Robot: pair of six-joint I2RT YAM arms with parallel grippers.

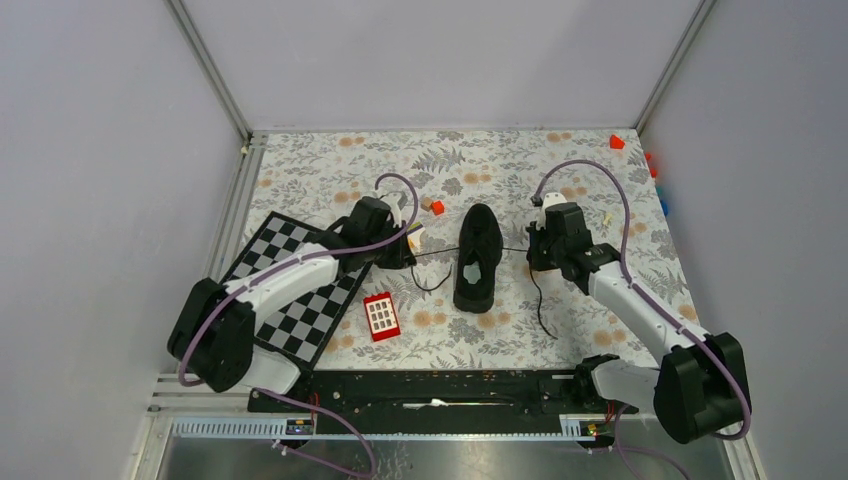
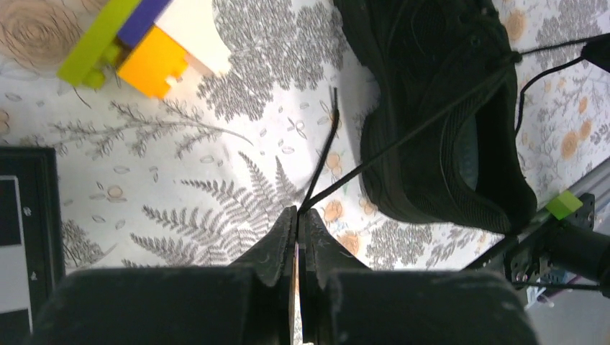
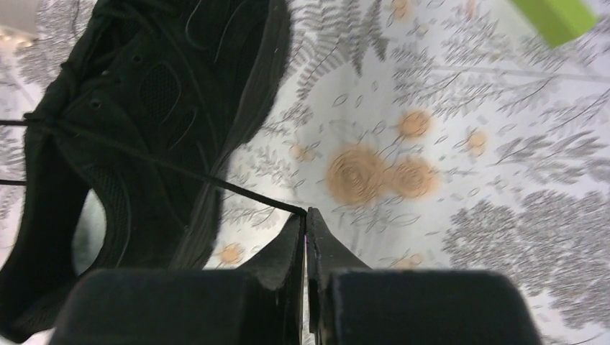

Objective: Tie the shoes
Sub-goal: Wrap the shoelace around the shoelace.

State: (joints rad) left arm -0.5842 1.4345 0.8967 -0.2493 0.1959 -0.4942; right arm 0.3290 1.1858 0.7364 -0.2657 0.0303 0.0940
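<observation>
Floral table (image 1: 500,170) bears shoe (image 1: 479,255); left of shoe: chessboard (image 1: 290,312), red tile (image 1: 381,316), red block (image 1: 437,207); beyond-right: red wedge (image 1: 616,142).

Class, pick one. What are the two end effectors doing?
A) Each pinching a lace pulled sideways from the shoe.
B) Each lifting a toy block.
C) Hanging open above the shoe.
A: the left end effector and right end effector are each closed on a taut lace running from the shoe.

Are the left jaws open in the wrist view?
No: the left jaws are pinched shut on a black lace running taut to the shoe.
</observation>
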